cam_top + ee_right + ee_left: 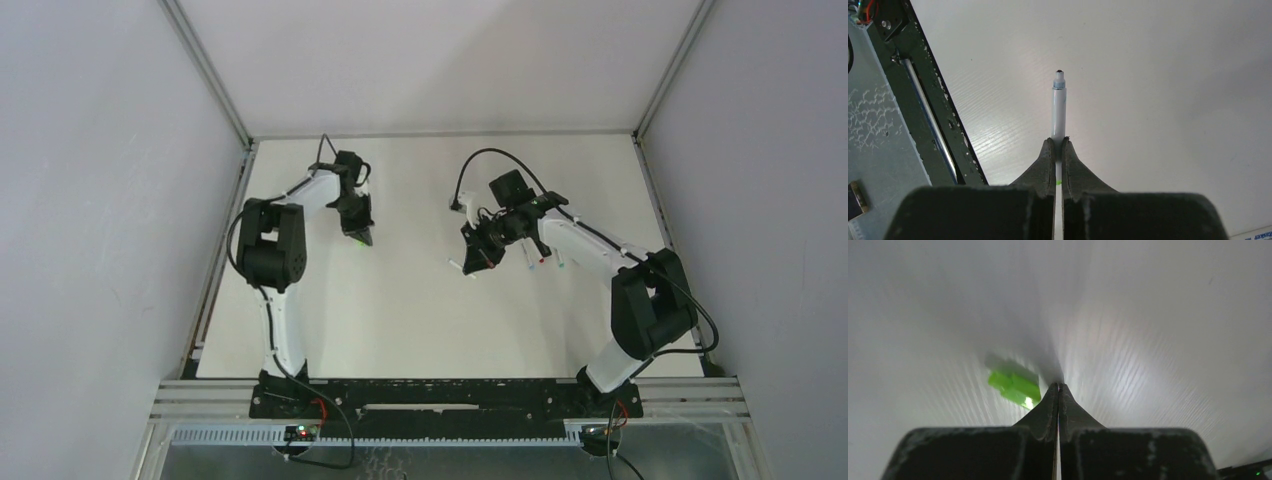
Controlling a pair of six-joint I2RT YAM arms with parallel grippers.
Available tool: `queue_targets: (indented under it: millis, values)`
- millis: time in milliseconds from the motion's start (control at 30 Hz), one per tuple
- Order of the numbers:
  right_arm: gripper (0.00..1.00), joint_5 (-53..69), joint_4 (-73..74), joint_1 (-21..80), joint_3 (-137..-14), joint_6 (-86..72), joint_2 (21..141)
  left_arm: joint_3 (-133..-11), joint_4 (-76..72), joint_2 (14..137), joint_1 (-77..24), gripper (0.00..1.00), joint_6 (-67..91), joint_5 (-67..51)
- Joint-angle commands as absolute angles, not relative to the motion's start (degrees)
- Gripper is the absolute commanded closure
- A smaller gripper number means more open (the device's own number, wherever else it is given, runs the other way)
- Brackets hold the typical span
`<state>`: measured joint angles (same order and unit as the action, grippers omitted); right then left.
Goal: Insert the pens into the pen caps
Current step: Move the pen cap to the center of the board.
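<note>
My right gripper (pixel 1058 141) is shut on a thin white pen (pixel 1058 107). Its uncapped dark tip sticks out ahead of the fingers, above the table. From above, that gripper (pixel 470 262) hangs right of the table's middle with the pen (pixel 456 265) pointing left. My left gripper (pixel 1058 386) is shut with nothing between its fingers, low over the table. A bright green pen cap (pixel 1014 386) lies on the table just left of the tips, beside the left finger (pixel 1040 412). The top view shows the left gripper (pixel 360 235) with the green cap (pixel 357 242) at its tips.
Three more pens with coloured ends (pixel 541 260) lie on the table under my right forearm. The black frame rail (pixel 923 100) runs along the table's near edge. White walls close in the left, right and back sides.
</note>
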<state>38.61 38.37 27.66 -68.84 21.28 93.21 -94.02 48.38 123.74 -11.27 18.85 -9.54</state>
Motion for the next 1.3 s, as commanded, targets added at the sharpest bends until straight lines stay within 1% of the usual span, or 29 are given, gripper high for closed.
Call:
queue_targets:
  millis: [0, 133, 233, 367, 400, 467, 500, 533, 700, 767, 1033, 1267]
  values:
    - [1.0, 40.29, 38.49, 27.34, -70.4, 21.06, 90.59, -85.3, 48.9, 118.33, -13.0, 1.0, 17.16, -9.88]
    - [1.0, 40.4, 38.47, 27.51, -70.41, 21.05, 90.18, -78.26, 45.71, 113.32, -14.99, 1.0, 17.4, -10.76]
    - [1.0, 40.44, 38.5, 27.6, -70.4, 20.97, 90.04, -75.26, 43.11, 108.01, -15.93, 1.0, 18.24, -10.92]
    - [1.0, 40.34, 38.49, 27.67, -70.4, 20.98, 90.05, -74.8, 39.62, 101.01, -15.72, 0.97, 19.95, -5.11]
    - [1.0, 40.28, 38.5, 27.73, -70.4, 20.96, 90.09, -74.94, 38.85, 100.1, -15.31, 0.95, 20.6, -3.01]
    - [1.0, 40.17, 38.49, 27.77, -70.4, 20.99, 90.01, -75.11, 37.0, 99.67, -14.11, 0.83, 22.29, -0.88]
    - [1.0, 40.1, 38.47, 27.77, -70.4, 21.0, 90.08, -75.28, 36.3, 99.89, -13.4, 0.81, 23.12, -0.5]
    - [1.0, 40.08, 38.49, 27.78, -70.41, 20.97, 89.93, -75.67, 35.75, 100.69, -12.76, 0.76, 23.84, -0.22]
    - [1.0, 40.25, 38.49, 27.79, -70.4, 20.93, 89.91, -80.31, 36.55, 106.13, -11.81, 0.61, 25.95, 2.88]
    - [1.0, 40.25, 38.49, 27.78, -70.4, 21.06, 89.85, -82.09, 37.2, 108.41, -11.78, 0.58, 26.7, 3.14]
    - [1.0, 40.56, 38.67, 27.52, -70.4, 21.29, 89.35, -87.53, 40.23, 115.0, -11.78, 0.56, 30.5, 5.37]
    - [1.0, 40.78, 38.67, 27.6, -70.4, 21.51, 89.21, -88.33, 42.75, 118.8, -11.99, 0.57, 32.07, 4.42]
